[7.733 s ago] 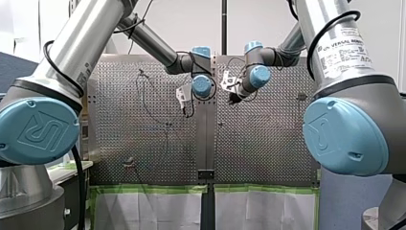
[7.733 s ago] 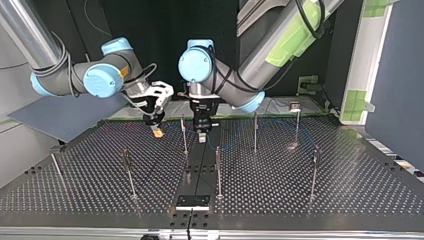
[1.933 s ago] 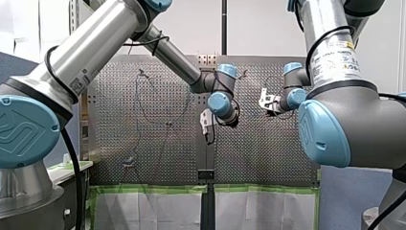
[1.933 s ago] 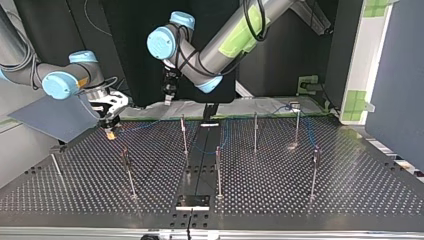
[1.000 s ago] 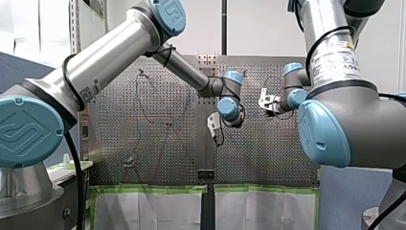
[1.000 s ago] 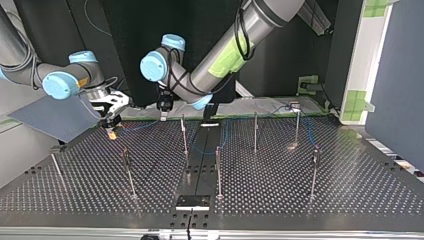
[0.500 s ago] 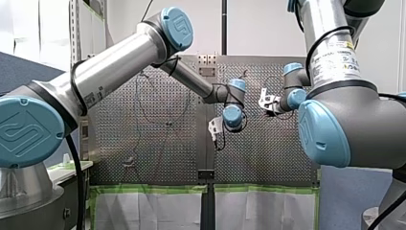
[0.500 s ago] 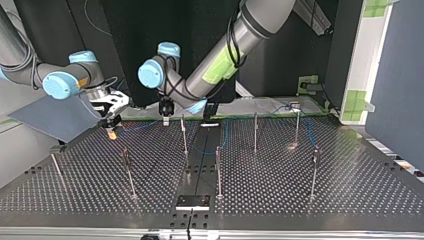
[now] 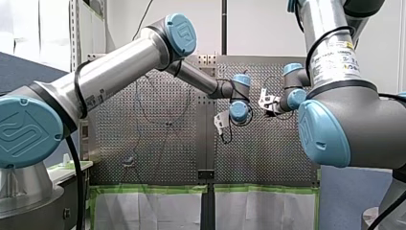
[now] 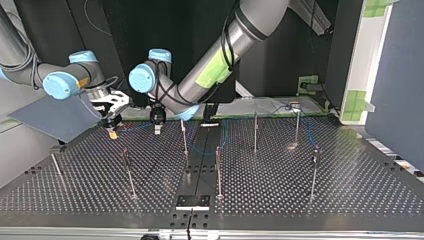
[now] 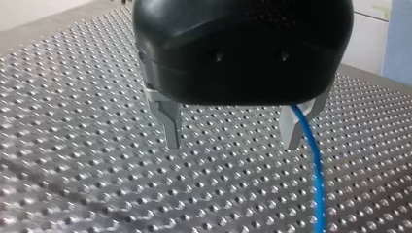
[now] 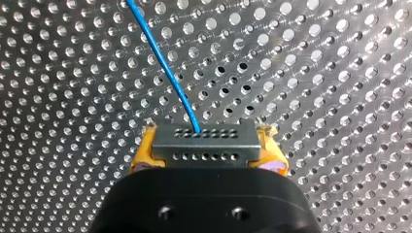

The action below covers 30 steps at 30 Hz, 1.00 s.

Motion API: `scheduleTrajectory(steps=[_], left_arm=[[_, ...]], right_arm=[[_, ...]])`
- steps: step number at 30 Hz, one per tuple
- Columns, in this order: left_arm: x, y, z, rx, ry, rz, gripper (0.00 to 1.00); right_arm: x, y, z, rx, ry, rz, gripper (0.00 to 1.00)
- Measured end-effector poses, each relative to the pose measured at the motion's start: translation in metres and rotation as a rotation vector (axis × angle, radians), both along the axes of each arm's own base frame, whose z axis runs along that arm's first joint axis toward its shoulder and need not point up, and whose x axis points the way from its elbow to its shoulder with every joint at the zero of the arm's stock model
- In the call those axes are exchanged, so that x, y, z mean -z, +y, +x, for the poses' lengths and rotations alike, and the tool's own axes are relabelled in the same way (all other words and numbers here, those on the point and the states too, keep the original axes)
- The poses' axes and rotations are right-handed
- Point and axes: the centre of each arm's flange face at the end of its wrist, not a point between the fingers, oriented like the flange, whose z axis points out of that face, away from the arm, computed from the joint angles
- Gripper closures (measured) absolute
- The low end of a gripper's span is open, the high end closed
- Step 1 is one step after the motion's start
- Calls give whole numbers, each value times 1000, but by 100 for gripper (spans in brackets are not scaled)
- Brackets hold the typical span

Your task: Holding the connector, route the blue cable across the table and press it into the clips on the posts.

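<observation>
The right wrist view shows my right gripper (image 12: 206, 137) shut on the grey connector (image 12: 204, 143), held between its yellow pads. The blue cable (image 12: 165, 68) leaves the connector's face and runs off over the perforated table. My left gripper (image 11: 232, 145) hangs just above the table with its metal fingers wide apart. The cable (image 11: 315, 170) passes close by one fingertip and nothing is pinched. In the top view my right gripper (image 10: 113, 130) is at the far left and my left gripper (image 10: 157, 128) is a short way to its right, beside a thin post (image 10: 184, 134).
Several thin posts stand across the table (image 10: 300, 200), among them one at the middle (image 10: 218, 170) and one at the view's right (image 10: 314, 170). A dark plate (image 10: 192, 201) sits at the near edge. A grey panel (image 10: 55, 117) leans at the view's left.
My left arm has swung toward the top view's left and come lower over the table. My right arm has moved too.
</observation>
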Motion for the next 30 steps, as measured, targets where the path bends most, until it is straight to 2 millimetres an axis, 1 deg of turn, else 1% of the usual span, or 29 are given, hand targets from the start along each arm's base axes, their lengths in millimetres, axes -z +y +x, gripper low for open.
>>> scheduleTrajectory(steps=[1, 2, 3, 4, 5, 6, 8, 14, 18, 21, 24, 28, 30], left_arm=[[1, -2, 2, 0, -2, -2, 35], [1, -3, 4, -1, -5, -4, 45], [0, -4, 5, -2, -8, -7, 45], [-1, -5, 6, -5, -11, -9, 62], [-2, -6, 7, -7, -14, -10, 73], [-3, -6, 8, -9, -15, -10, 73], [-6, -5, 9, -12, -16, -9, 100], [-11, -6, 7, -10, -5, 5, 100], [-16, -8, 3, -6, 6, 12, 100], [-27, -8, -2, -14, 12, 14, 100], [-44, -5, -8, -34, 14, 18, 100], [-70, -4, -21, -48, 12, 21, 100], [-81, -3, -26, -49, 12, 23, 100]], right_arm=[[0, 0, 0, -1, 0, 0, 100], [0, 0, 0, -2, 0, 0, 100], [0, 0, 0, -3, 0, 0, 100], [0, 0, 0, -3, -1, 0, 100], [0, 0, 0, -4, -1, 0, 100], [0, 0, 0, -5, -1, 0, 100], [0, 0, 0, -6, -1, 0, 100], [-4, -2, 0, -8, -1, -10, 100], [-16, -5, -1, -10, -3, -26, 100], [-32, -6, 0, -12, -7, -39, 100], [-56, -7, -1, -15, -13, -63, 100], [-92, -5, 0, -26, -22, -96, 100], [-105, -3, -1, -29, -28, -103, 100]])
